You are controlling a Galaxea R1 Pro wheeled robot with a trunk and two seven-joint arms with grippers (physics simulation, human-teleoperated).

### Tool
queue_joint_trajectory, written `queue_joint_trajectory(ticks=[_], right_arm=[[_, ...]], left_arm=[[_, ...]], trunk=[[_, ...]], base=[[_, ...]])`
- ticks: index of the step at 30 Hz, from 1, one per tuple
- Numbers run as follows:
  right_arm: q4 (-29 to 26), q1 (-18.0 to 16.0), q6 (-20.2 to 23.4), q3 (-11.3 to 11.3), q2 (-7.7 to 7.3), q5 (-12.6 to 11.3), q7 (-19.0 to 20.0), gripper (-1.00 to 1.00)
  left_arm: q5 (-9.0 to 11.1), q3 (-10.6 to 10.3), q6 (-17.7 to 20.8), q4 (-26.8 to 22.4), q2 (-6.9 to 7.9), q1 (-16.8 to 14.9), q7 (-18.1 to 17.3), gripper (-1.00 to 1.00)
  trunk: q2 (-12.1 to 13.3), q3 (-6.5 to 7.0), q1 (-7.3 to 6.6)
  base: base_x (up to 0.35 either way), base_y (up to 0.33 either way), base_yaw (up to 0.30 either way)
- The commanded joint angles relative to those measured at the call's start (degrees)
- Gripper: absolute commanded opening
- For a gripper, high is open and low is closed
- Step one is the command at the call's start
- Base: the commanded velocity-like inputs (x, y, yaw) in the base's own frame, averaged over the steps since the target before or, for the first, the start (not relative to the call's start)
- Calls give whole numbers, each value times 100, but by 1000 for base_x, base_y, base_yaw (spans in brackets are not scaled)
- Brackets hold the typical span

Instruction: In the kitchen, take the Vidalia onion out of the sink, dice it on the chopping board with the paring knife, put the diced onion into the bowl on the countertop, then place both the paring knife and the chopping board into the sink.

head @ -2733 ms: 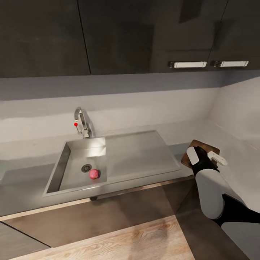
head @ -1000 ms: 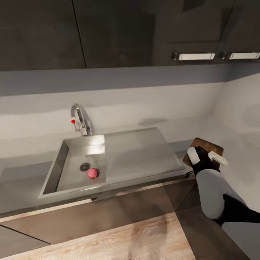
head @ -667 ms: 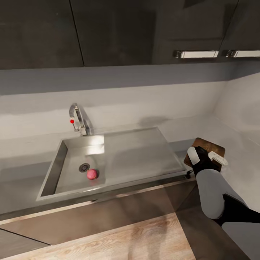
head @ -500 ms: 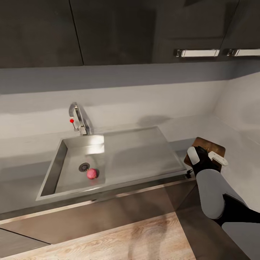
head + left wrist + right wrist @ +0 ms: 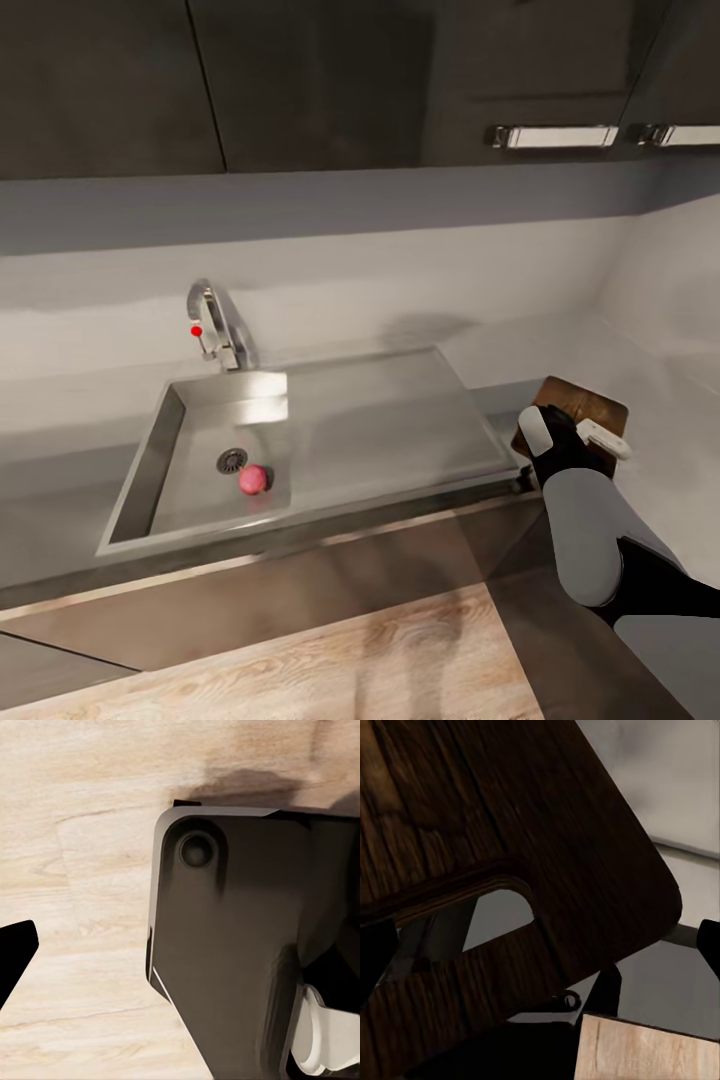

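The Vidalia onion (image 5: 253, 480), a small pink-red ball, lies in the steel sink (image 5: 380, 420) next to the round drain (image 5: 232, 461). The brown chopping board (image 5: 592, 405) rests on the grey countertop (image 5: 50, 500) right of the sink, partly covered by my right arm. My right gripper (image 5: 570, 436) hovers low over the board's near end. In the right wrist view the chopping board (image 5: 585, 832) and its handle hole are very close, with the right gripper (image 5: 540, 945) open and its fingertips (image 5: 375, 956) wide apart. My left gripper (image 5: 180, 960) hangs open over the floor. The paring knife and the bowl are out of view.
A chrome tap (image 5: 215, 325) with a red-tipped lever stands behind the basin. Dark wall cabinets (image 5: 330, 80) hang above the grey backsplash. Dark base cabinets and wooden floor (image 5: 330, 660) lie below the counter edge. My own dark base (image 5: 240, 945) shows beside the left gripper.
The whole head view has shifted slightly, so the camera has moved. The onion still lies by the drain, and my right gripper stays over the board's near end.
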Motion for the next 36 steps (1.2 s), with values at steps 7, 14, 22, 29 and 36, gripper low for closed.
queue_joint_trajectory(ticks=[7,14,22,29,36], right_arm=[[-9,-3,55,-2,-1,-15,-23,100],[-6,-3,55,2,-1,-15,-23,100],[-13,-3,55,-15,-3,-5,-30,100],[-54,-3,28,-44,-1,9,-98,100],[-322,-3,31,-343,12,5,-479,100]], left_arm=[[60,-3,2,-9,1,2,-3,100],[60,-3,2,-2,1,2,-3,100],[53,-3,1,122,-95,2,-3,100],[51,-3,-3,203,-120,2,-3,100],[51,-3,-5,210,-122,1,-3,100]], trunk=[[-9,-52,4],[-9,-96,4],[-9,-140,4],[-9,-146,4],[-9,-146,4]], base=[[117,0,0],[11,0,0],[0,0,0],[0,0,0],[0,0,0]])
